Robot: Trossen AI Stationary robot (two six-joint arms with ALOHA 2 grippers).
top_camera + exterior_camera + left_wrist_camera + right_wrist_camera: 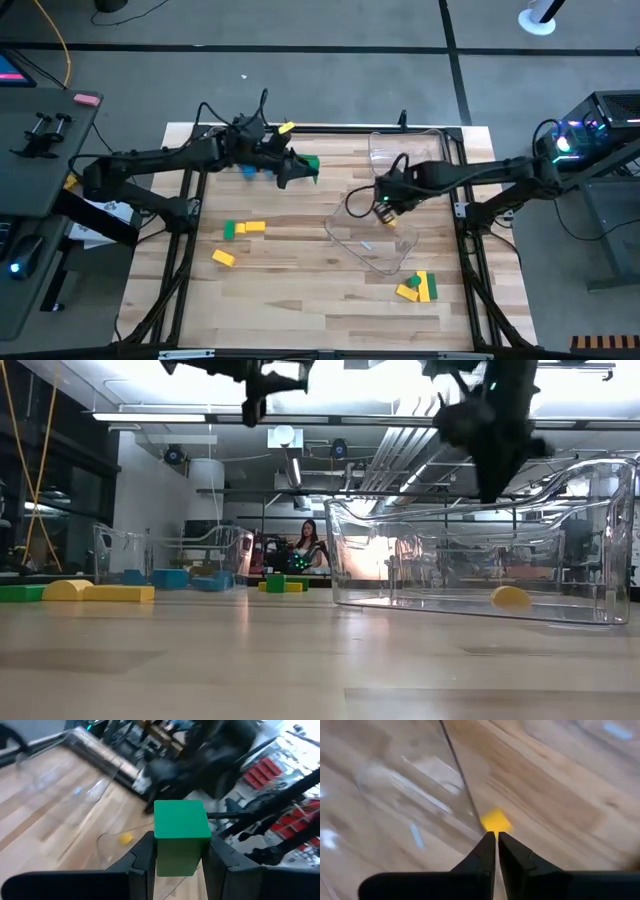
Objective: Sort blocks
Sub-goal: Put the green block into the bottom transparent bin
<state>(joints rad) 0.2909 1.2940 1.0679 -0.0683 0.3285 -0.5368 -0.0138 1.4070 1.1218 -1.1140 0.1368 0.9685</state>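
Wooden table slats fill the middle of the high view. Upper centre, the left gripper is clamped on a green block, held above the wood. Centre right, the right gripper, fingers pressed together and empty, hangs over a clear tray above a yellow block. More blocks lie at lower left.

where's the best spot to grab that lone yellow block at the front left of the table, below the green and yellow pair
The lone yellow block lies flat on the table, turned at a slant, with bare wood all round. Probably best to come straight down from above and close the fingers across its two long sides, wrist turned to match its slant. The left gripper is nearer but already holds a green block; the right gripper is shut over a clear tray.
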